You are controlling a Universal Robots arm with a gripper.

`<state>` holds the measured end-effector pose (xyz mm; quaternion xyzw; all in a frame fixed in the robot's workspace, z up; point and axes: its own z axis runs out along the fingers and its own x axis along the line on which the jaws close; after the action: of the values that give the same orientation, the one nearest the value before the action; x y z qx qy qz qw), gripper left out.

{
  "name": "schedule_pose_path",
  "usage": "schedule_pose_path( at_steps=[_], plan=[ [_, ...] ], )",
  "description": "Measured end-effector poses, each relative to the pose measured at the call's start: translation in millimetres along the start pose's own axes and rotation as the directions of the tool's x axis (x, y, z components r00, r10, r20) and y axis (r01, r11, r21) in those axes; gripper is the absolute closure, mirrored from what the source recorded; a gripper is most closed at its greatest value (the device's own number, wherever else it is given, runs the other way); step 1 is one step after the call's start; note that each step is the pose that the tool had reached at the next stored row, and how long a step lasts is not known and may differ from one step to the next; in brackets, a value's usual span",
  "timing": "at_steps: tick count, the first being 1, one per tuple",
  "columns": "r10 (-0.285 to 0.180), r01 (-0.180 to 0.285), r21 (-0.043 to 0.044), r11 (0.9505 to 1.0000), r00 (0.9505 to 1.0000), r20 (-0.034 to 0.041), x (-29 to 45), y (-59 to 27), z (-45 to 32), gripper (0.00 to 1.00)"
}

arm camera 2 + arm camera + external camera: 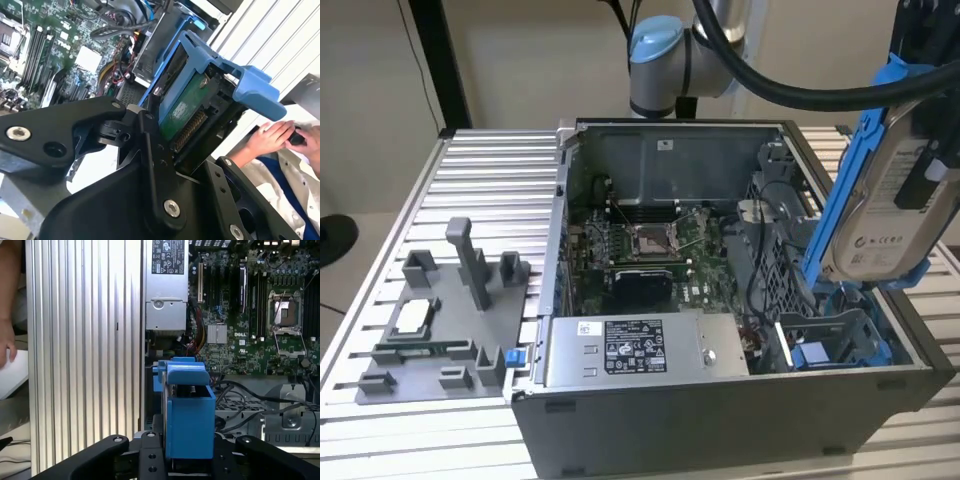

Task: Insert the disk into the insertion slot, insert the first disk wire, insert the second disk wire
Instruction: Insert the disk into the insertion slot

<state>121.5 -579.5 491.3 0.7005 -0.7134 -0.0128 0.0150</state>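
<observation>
So the gripper (934, 160) is clamped tight on the disk (885, 195), holding it up in the upper right of the exterior view. The disk is tilted, with its white label facing the camera and the blue carrier (848, 170) running along its edge.

In the first wrist view the disk (187, 415) shows end-on, pinched between the two black fingers (112, 452) of the gripper (186, 460). The second wrist view catches the green circuit-board side of the disk (185, 112) in the gripper (187, 150), with the carrier's blue handle (255, 90) sticking out past the fingers.

The insertion slot (845, 335) sits in the lower right of the exterior view, inside the open PC case (720, 425). It's grey metal with blue rails. The disk's lower end hangs just above the slot, so it's not in yet.

Rest of the scene:
- The power-supply box (640, 348) lies along the near wall of the case, and the motherboard (650, 250) is behind it.
- The case sits on a ribbed aluminium table (490, 170).
- A grey fixture tray (440, 330) sits on the table at the exterior view's left.
- A person's hands (272, 137) show in the second wrist view, beyond the disk and not touching it.
</observation>
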Motion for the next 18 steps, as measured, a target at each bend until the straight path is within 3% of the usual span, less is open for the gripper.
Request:
schedule_pose_path(
  at_steps=[18],
  plan=[
    [0.0, 0.0, 0.0, 1.0, 1.0, 0.0001, 0.0, -1.0, 7.7, 1.0]
  ],
)
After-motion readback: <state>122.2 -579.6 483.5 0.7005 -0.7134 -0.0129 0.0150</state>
